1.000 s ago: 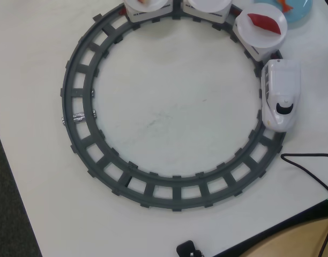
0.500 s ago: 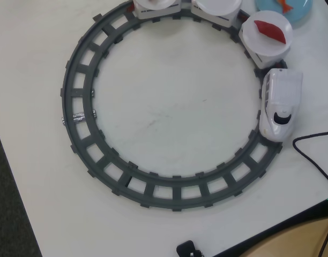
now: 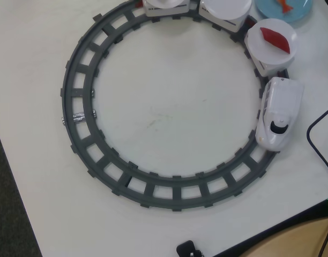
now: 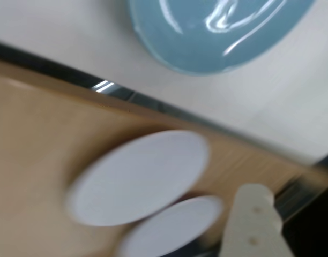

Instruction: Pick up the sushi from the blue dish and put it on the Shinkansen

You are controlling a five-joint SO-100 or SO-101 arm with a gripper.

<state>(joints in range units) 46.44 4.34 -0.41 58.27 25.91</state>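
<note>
Blurry pale finger (image 4: 250,225) of the end effector pokes in at the bottom right of the wrist view, closest to the lens. Only that one finger shows, so can't tell if the end effector is apart or together, and it's not visible in the overhead view at all.

Going left to right in the overhead view: a round grey track (image 3: 78,123) sits on the white worktop (image 3: 169,118), with a small silvery bit (image 3: 78,116) on its left side. Along the far edge, train cars carry white plates (image 3: 225,8), partly cut off by the frame. Next car to the right has a white plate (image 3: 271,37) with a dark red flat sushi piece (image 3: 275,38) lying on it. Just near of that is the Shinkansen (image 3: 279,112), on the right side of the track, black windshield pointing toward the near edge. At the far right corner, the blue dish (image 3: 300,12) is mostly cropped, and the sushi (image 3: 284,5), orange, lies on it. A black cable (image 3: 319,139) runs along the right edge.

Wrist view also shows the blue dish (image 4: 217,37) up top and two blurry white discs (image 4: 140,176) over a tan wooden surface (image 4: 35,139).
</note>
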